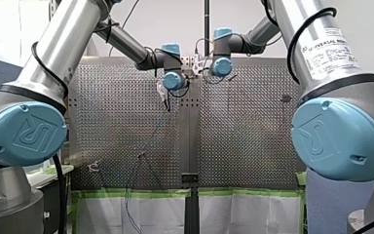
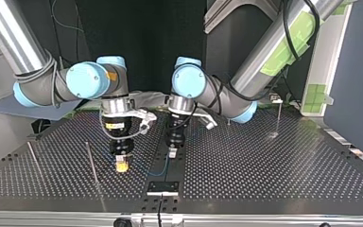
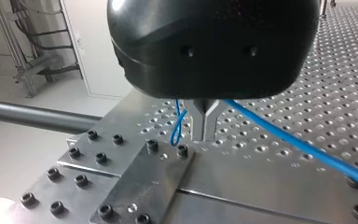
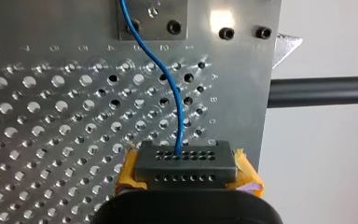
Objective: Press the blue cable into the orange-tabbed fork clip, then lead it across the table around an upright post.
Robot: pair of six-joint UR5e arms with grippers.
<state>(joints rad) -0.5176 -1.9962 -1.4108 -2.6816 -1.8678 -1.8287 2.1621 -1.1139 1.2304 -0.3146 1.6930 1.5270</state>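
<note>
Thin blue cable (image 3: 303, 148) held low over the bolted middle of the perforated metal table (image 3: 279, 70).
My left gripper (image 3: 206, 134), black with metal fingers (image 3: 201, 122), is clamped on the cable. My right gripper (image 4: 186, 163) meets its other stretch, grip unreadable. I judge the small loop beside the pinch could snag a black bolt head (image 3: 182, 150) once the arm moves, tugging the cable loose.

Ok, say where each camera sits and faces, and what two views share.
Front: behind and above the shoulders, looking over the perforated table; both arms at the sides.
Top: across the table, facing the arms; my right gripper at its left.
Left wrist: on my left arm, along my left gripper.
Right wrist: on my right arm, along its yellow pads.
Both wrist views share the blue cable.
</note>
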